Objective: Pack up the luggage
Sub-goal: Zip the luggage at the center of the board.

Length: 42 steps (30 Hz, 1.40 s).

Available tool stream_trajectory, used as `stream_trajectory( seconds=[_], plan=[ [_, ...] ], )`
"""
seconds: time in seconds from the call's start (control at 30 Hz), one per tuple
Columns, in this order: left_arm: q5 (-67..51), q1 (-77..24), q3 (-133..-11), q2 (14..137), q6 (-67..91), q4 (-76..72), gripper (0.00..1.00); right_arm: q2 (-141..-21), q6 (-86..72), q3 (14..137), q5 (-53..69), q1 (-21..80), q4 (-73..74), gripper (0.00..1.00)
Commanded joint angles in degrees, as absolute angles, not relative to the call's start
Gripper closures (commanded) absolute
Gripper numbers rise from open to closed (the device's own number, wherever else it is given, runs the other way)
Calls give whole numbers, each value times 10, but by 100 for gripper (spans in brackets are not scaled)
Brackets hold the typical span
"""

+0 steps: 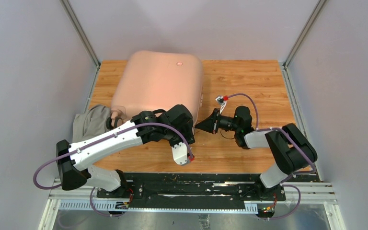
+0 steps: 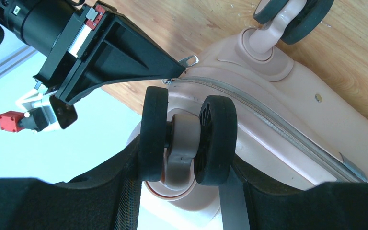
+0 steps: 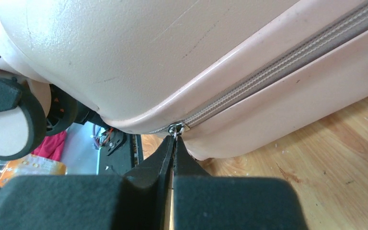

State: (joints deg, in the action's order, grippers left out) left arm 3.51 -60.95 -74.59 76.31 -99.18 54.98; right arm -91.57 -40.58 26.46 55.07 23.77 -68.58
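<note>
Luggage [image 1: 158, 81] lying flat, wheel [image 2: 215, 139] clamped between left jaws, zipper pull [image 3: 176, 128] pinched in closed right jaws

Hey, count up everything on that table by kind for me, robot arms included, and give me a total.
Pink suitcase: 1
Grey cloth bundle: 1
Robot arms: 2, left and right
Total: 4
</note>
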Motion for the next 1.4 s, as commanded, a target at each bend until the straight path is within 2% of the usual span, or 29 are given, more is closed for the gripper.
stream_trajectory(
  seconds=[0.0,0.33,0.8,1.07,1.37],
  plan=[
    [76,-606,-795,721,-931,510,100,-845,-291,259,485,263,-558,100],
    [105,-600,-831,761,-895,497,100,-690,-168,228,350,358,-381,100],
    [91,-597,-827,754,-897,464,100,-691,-189,226,291,412,-450,100],
    [87,-597,-816,757,-900,425,100,-652,-180,222,249,532,-457,100],
    [87,-597,-809,760,-894,398,100,-701,-217,211,239,549,-539,100]
  ],
)
